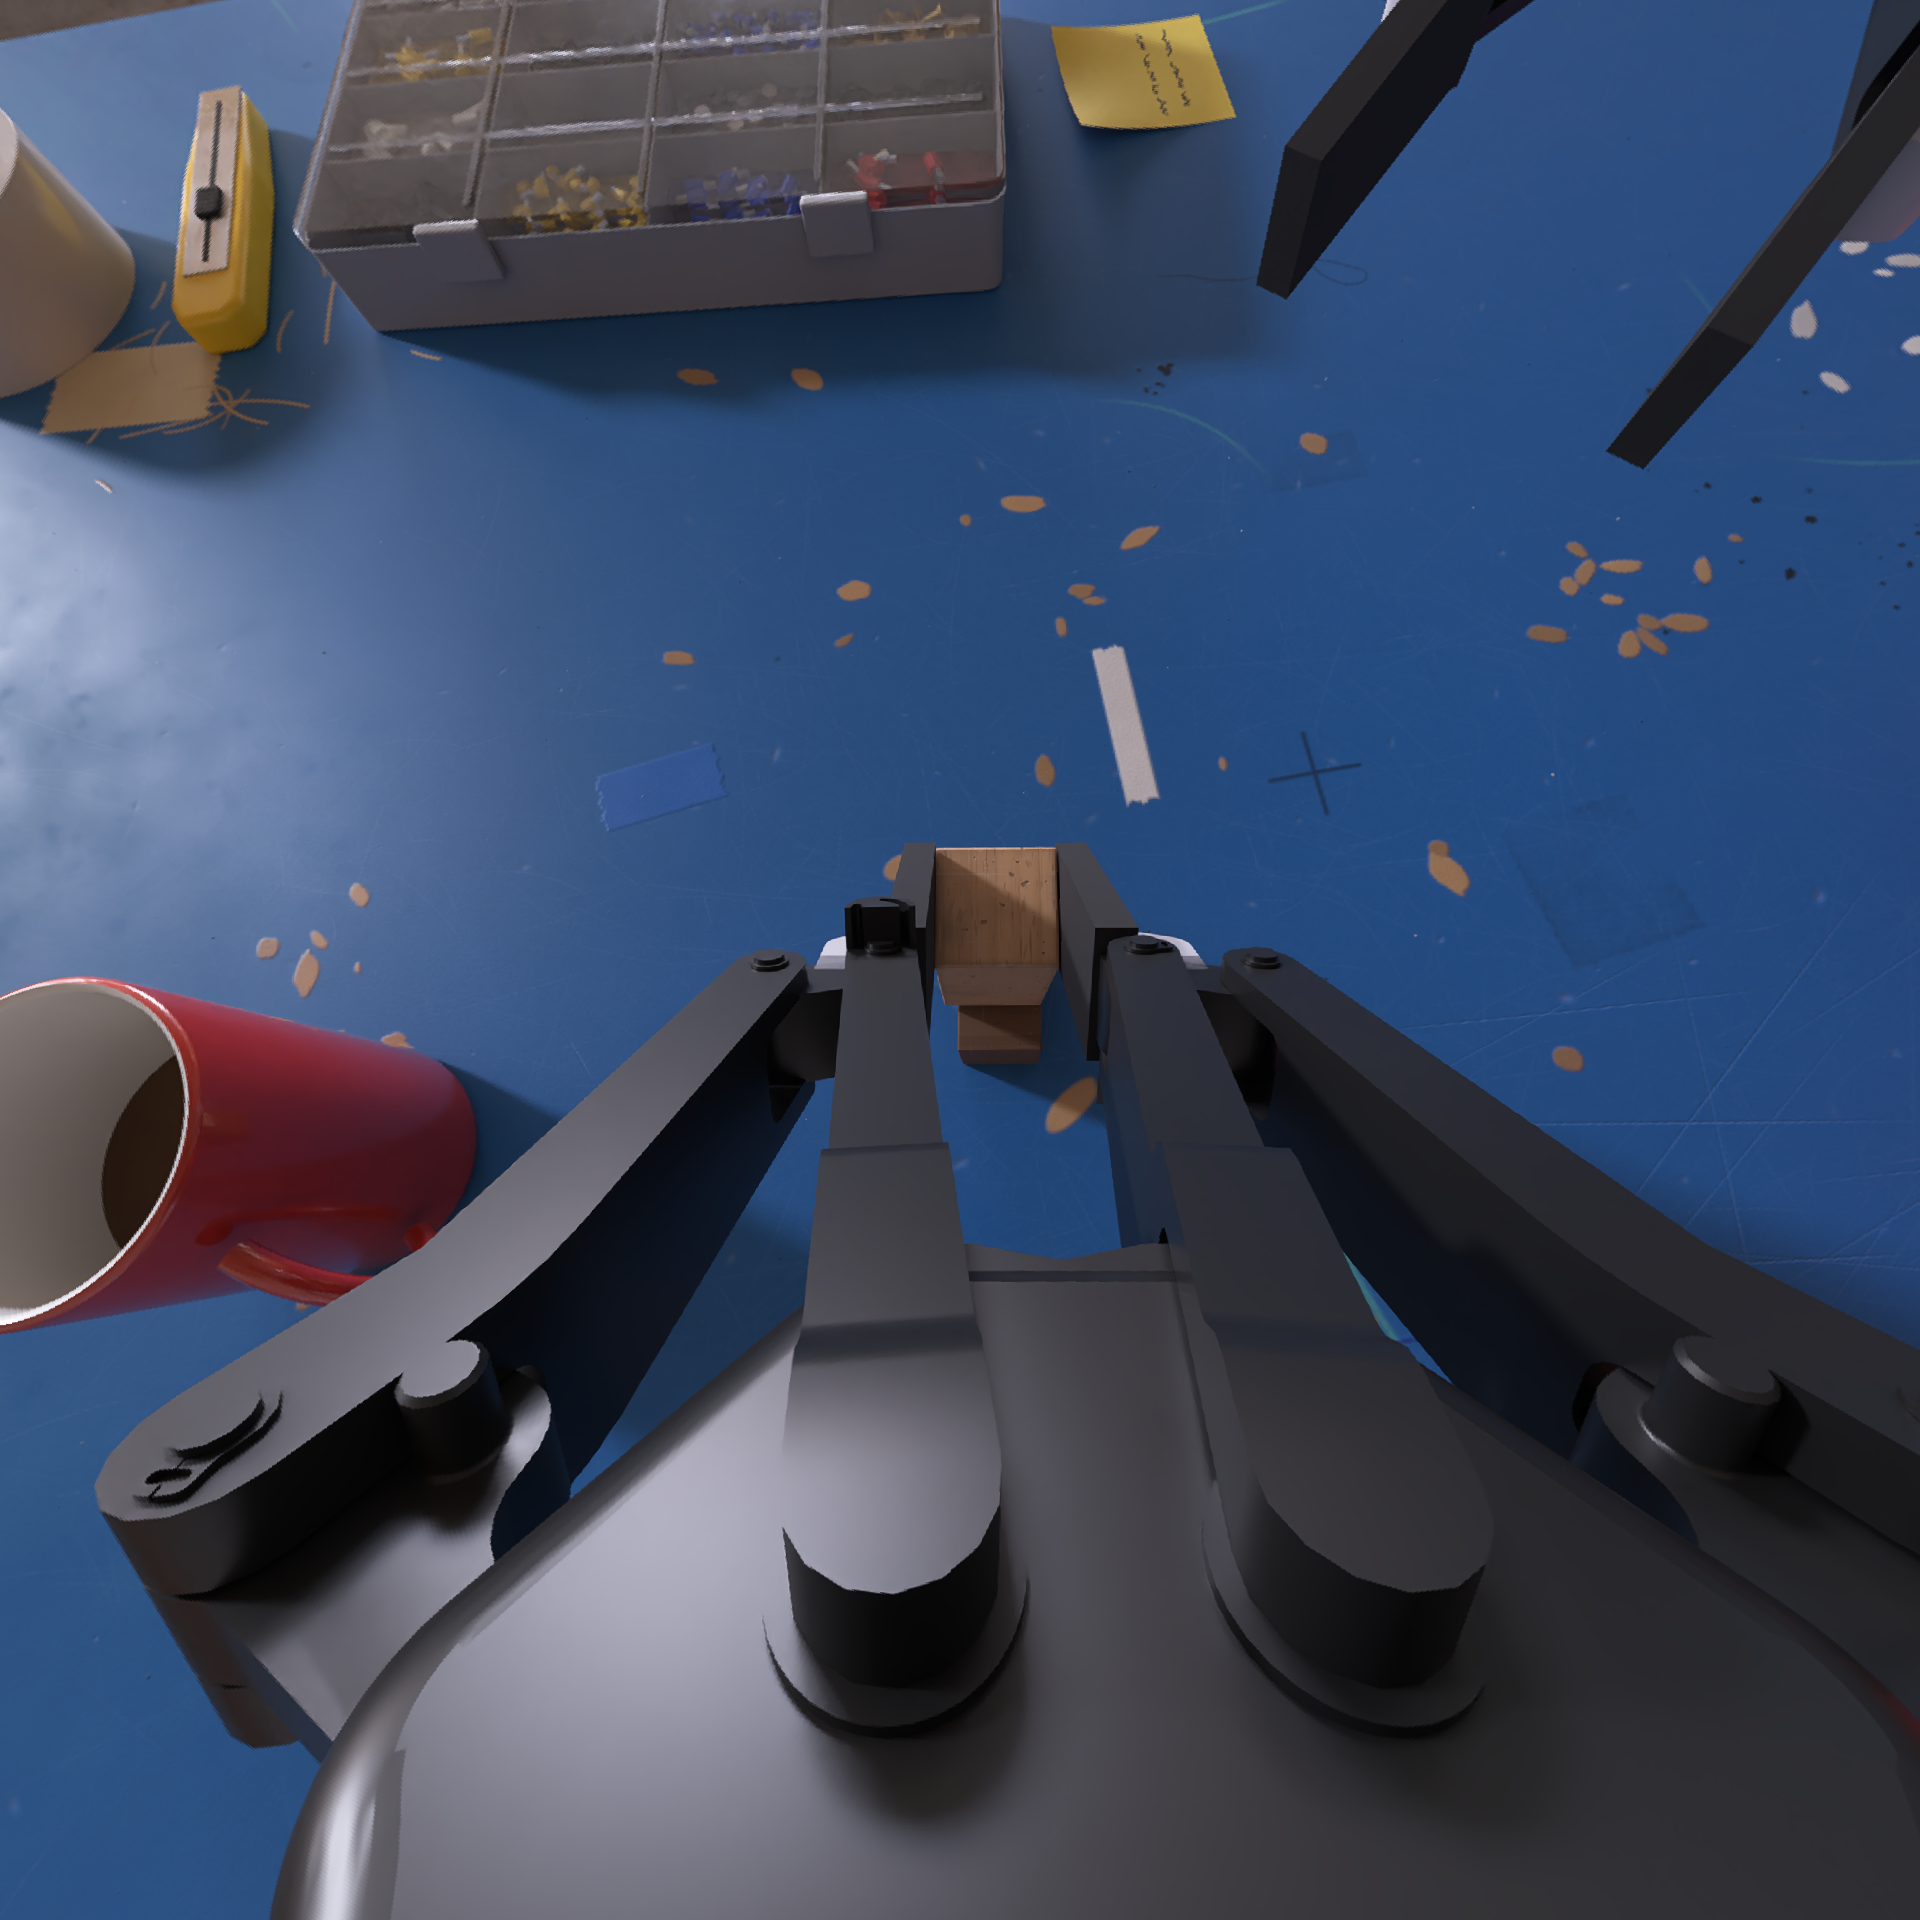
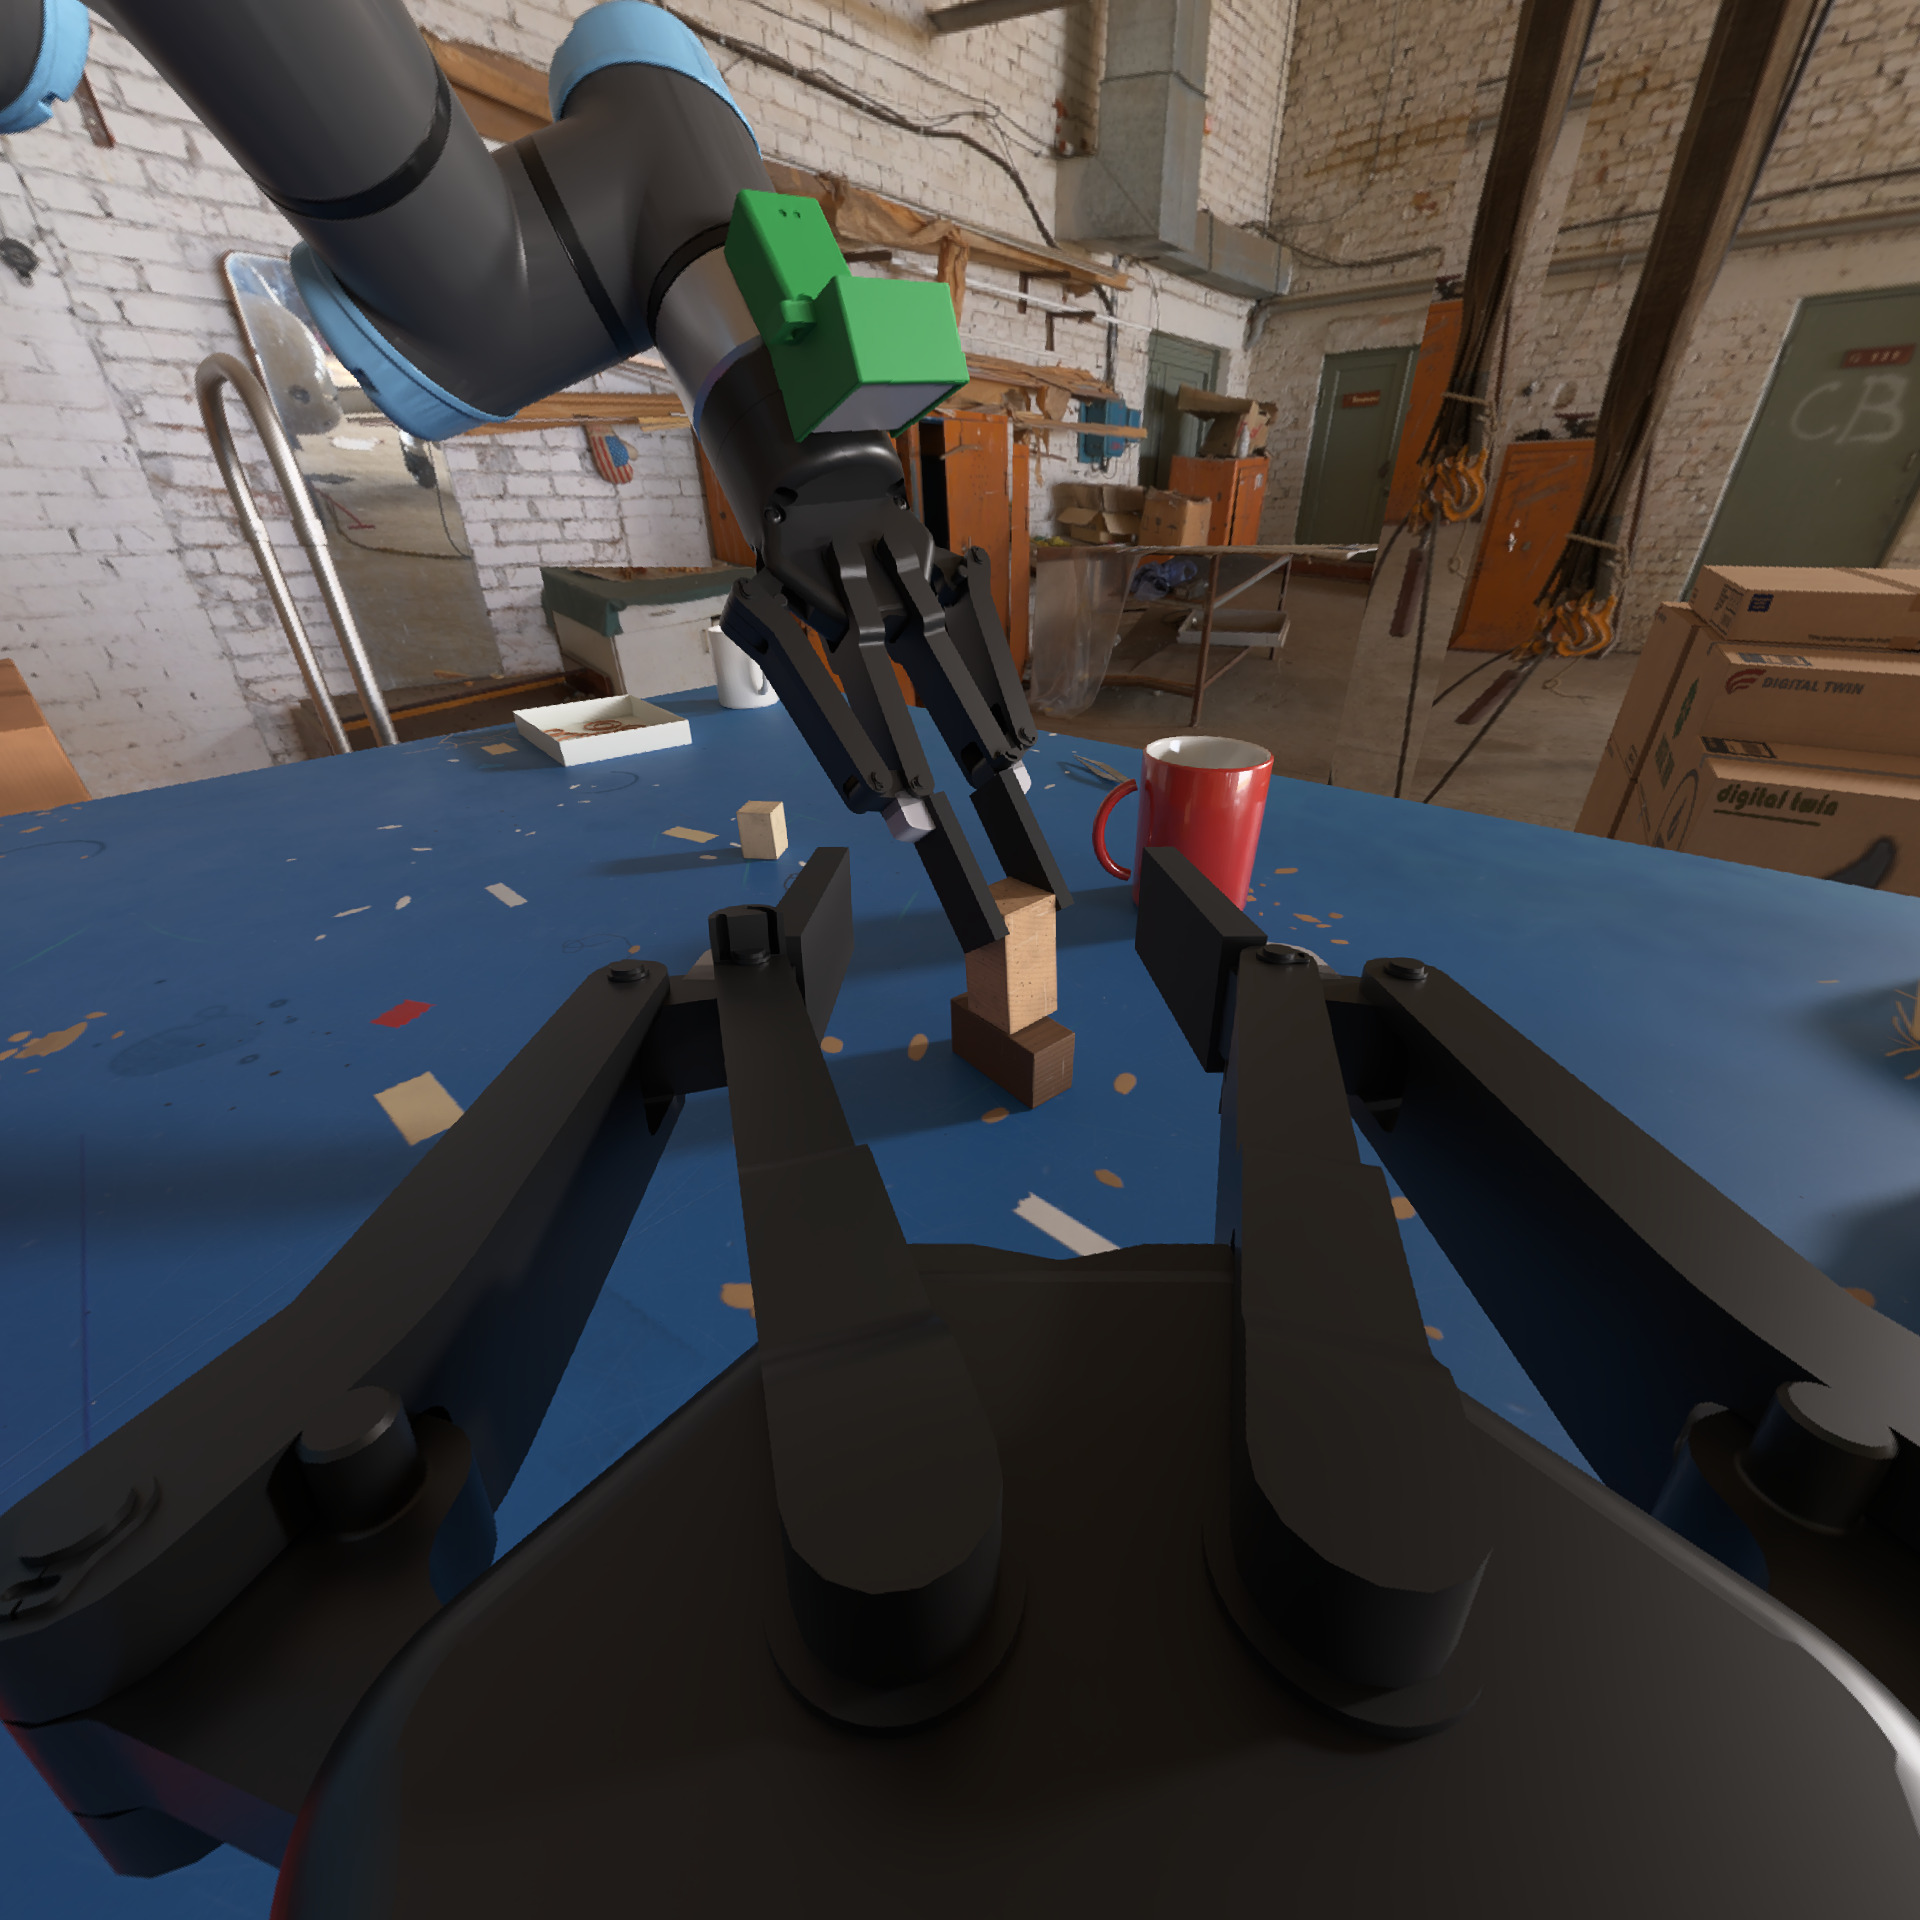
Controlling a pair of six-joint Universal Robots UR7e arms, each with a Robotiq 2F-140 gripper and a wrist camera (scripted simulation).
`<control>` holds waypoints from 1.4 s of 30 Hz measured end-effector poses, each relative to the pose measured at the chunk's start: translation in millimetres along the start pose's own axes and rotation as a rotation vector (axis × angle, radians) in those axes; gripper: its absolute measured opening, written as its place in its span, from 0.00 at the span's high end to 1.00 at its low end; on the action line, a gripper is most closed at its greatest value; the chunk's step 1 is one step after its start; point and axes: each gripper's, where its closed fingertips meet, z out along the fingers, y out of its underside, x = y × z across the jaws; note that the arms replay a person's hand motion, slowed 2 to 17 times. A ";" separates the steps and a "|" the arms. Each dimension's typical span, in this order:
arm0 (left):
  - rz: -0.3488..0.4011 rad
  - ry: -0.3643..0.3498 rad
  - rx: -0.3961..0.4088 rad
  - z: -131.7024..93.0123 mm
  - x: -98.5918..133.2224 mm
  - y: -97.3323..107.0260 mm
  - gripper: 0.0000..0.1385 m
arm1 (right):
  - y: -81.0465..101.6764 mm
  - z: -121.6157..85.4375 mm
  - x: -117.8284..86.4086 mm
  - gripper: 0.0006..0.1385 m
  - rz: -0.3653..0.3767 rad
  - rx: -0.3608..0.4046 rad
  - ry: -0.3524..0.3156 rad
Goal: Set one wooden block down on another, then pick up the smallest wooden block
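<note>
My left gripper is shut on a light wooden block. That block rests on a darker wooden block on the blue table. In the right wrist view the light block stands upright on the dark block, with the left gripper clamped on its upper part. A small pale wooden block lies alone farther back on the left. My right gripper is open and empty, hovering in front of the stack; its fingers show at the top right of the left wrist view.
A red mug stands behind the stack to the right and shows at the left of the left wrist view. A grey parts organiser, a yellow utility knife, a yellow sticky note, a white tray and a white mug sit around the table.
</note>
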 end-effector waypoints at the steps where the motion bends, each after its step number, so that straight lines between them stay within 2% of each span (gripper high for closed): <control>1: 0.003 0.000 -0.003 0.2 0.1 -0.2 0.78 | 0.0 0.1 -0.1 0.47 0.001 0.000 0.000; 42: 0.040 -0.003 -0.063 1.2 -0.6 -0.8 0.78 | -0.6 0.1 -4.5 0.47 -0.010 -0.007 -0.016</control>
